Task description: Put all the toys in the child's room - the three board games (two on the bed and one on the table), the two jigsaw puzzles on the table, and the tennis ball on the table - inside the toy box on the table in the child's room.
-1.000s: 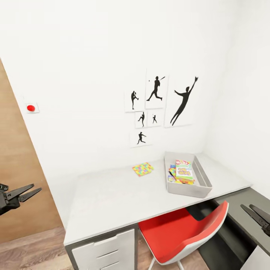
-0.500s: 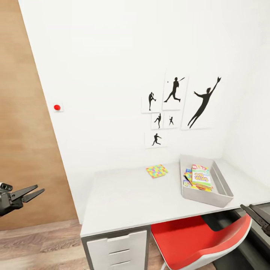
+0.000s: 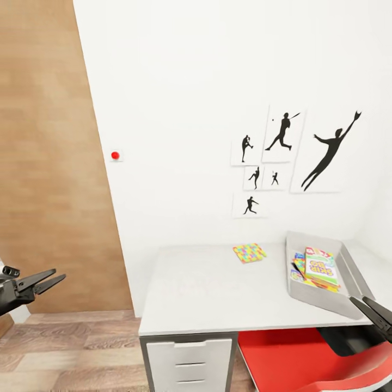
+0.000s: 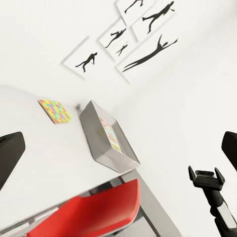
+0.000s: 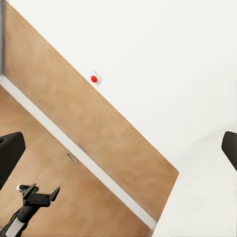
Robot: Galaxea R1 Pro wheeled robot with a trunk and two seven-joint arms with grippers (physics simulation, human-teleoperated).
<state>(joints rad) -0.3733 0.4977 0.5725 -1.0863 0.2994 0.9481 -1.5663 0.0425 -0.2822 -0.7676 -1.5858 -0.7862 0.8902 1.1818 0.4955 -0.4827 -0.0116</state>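
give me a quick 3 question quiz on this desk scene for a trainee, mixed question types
1. True or false: the jigsaw puzzle lies inside the toy box.
2. Multiple choice: what colour is the chair under the table? A) blue B) red C) black
3. Short answer: which board game lies on top in the toy box?

Key:
1. False. It lies on the table, apart from the toy box.
2. B
3. The SKIP-BO box.

Bonus fact: the left gripper and right gripper both hold nothing, and both wrist views show the fingers spread wide.
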